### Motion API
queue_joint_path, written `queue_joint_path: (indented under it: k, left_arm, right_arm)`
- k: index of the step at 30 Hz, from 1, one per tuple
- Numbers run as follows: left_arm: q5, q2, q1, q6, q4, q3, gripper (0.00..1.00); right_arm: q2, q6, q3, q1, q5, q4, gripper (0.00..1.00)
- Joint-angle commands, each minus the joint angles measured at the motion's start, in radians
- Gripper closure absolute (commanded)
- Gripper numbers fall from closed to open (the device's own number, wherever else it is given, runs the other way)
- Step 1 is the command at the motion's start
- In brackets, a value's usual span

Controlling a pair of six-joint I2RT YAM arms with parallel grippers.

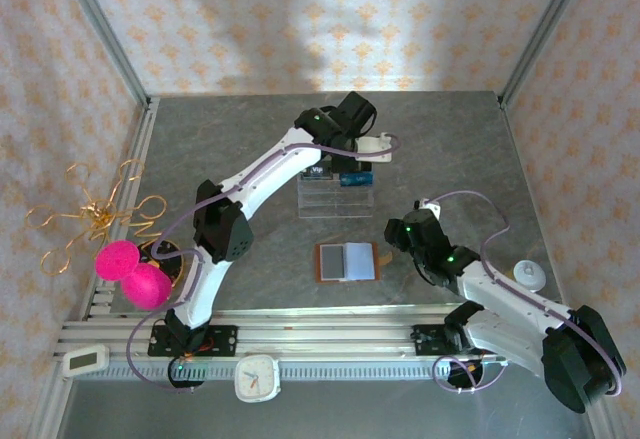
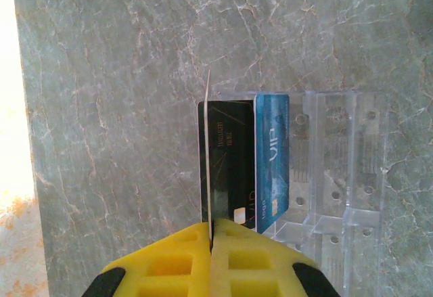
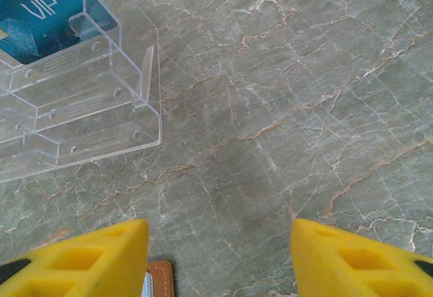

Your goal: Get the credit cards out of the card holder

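Nearest the arm bases, the card holder [image 1: 347, 261] lies opened flat on the tabletop [image 1: 220, 139], between the two arms. Its pale inside faces up, which leaves its pockets reachable from above. Whether any cards remain in it is too small to tell.

The right gripper [image 3: 218, 229] hangs just beside the holder's right edge, with its jaws wide apart and nothing between them. A brown corner of the holder peeks in at the bottom of the right wrist view. I judge this to be a waiting pose, placed to steady the holder or to pick from it next.

Farther out, toward the middle of the tabletop, stands a clear rack [image 1: 335, 197]. A black card [image 2: 230, 162] and a blue card [image 2: 272, 151] (marked VIP) stand upright in it side by side.

The left arm reaches over the rack from the near left. The left gripper [image 2: 211, 226] is pinched tight on a thin card [image 2: 208, 148], which its wrist camera sees edge-on as a pale line just beside the black card. Holding it upright and parallel to its neighbours suits a drop into the same slot. The likely step in hand is parking this card in the rack. The risk is the thin edge catching the rack wall or nudging the black card askew.
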Motion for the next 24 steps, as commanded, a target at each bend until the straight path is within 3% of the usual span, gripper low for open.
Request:
queue_joint_path:
  k: [1, 24]
  left_arm:
    - [-0.023, -0.005, -0.002, 0.013, 0.015, -0.019, 1.0]
    - [-0.071, 0.029, -0.012, -0.011, 0.07, -0.055, 1.0]
  right_arm:
    - [0.003, -0.005, 0.023, -0.009, 0.018, 0.028, 0.44]
    - [0.004, -0.004, 0.014, -0.01, 0.015, 0.029, 0.44]
